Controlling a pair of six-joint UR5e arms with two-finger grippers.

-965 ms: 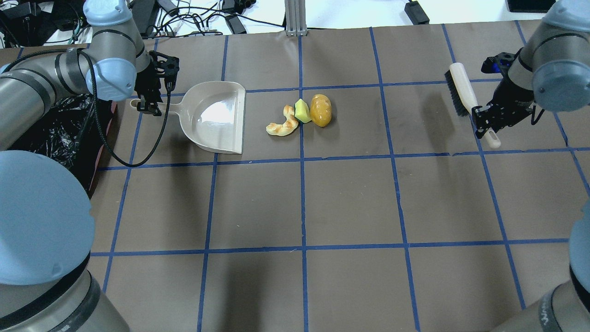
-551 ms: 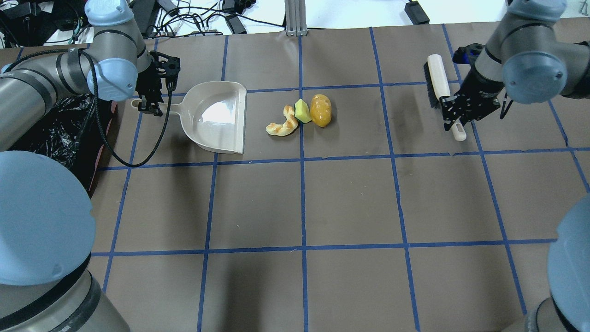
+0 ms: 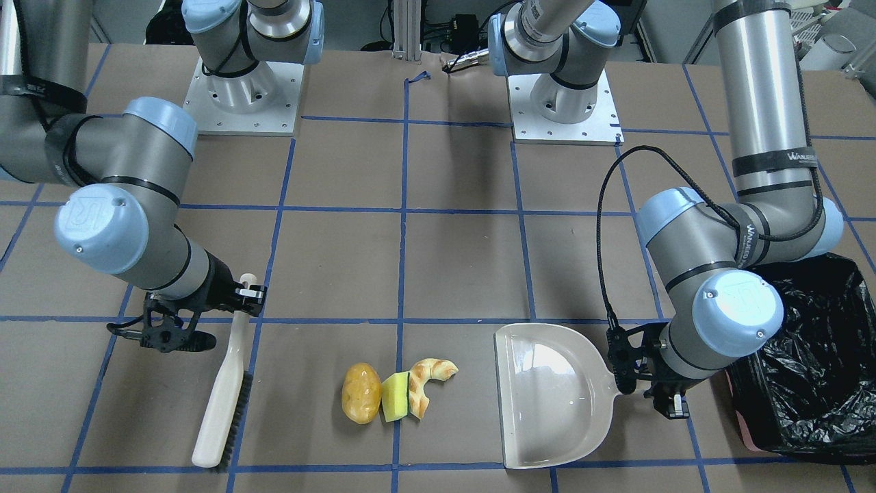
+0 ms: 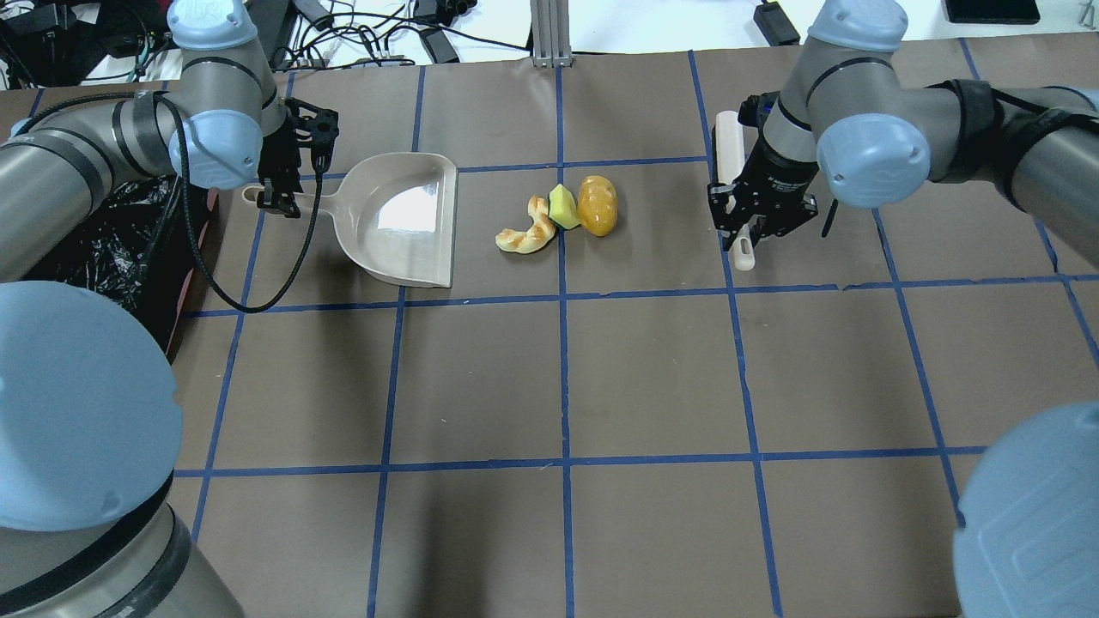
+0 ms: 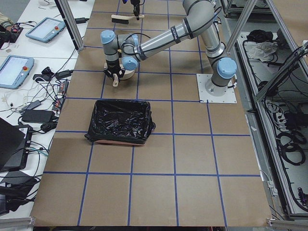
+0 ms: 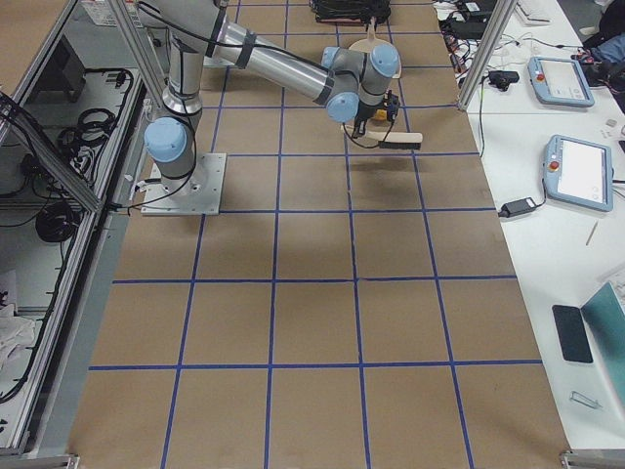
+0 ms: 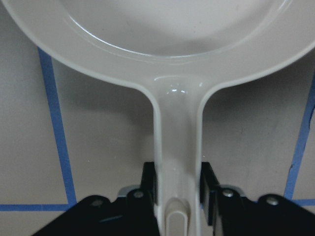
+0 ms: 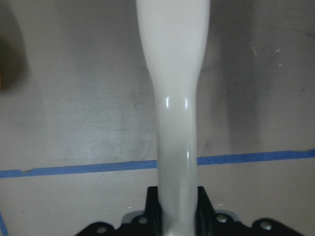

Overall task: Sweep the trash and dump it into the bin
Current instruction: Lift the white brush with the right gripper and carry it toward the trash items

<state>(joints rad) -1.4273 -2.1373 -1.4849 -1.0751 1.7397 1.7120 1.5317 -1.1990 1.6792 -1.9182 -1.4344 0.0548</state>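
The trash lies together mid-table: a golden-brown potato-like lump [image 4: 598,205] [image 3: 361,402], a yellow sponge with a green side [image 4: 562,207] [image 3: 395,406] and a tan croissant-like piece [image 4: 527,232] [image 3: 428,380]. My left gripper [image 4: 279,193] [image 7: 178,196] is shut on the handle of the beige dustpan [image 4: 403,219] [image 3: 547,397], whose mouth faces the trash a short gap away. My right gripper [image 4: 745,225] [image 8: 178,201] is shut on the handle of a white brush [image 3: 222,394] with dark bristles, held right of the potato. The black-lined pink bin [image 4: 103,249] [image 3: 807,383] stands behind the dustpan on the table's left side.
The table is brown paper with a blue tape grid [image 4: 562,296]. Cables and power bricks [image 4: 369,34] lie beyond the far edge. The arm bases [image 3: 239,96] stand on the robot's side.
My right arm has carried the brush leftward, from about two grid cells to about one grid cell right of the trash. The left arm, dustpan and trash have not moved.
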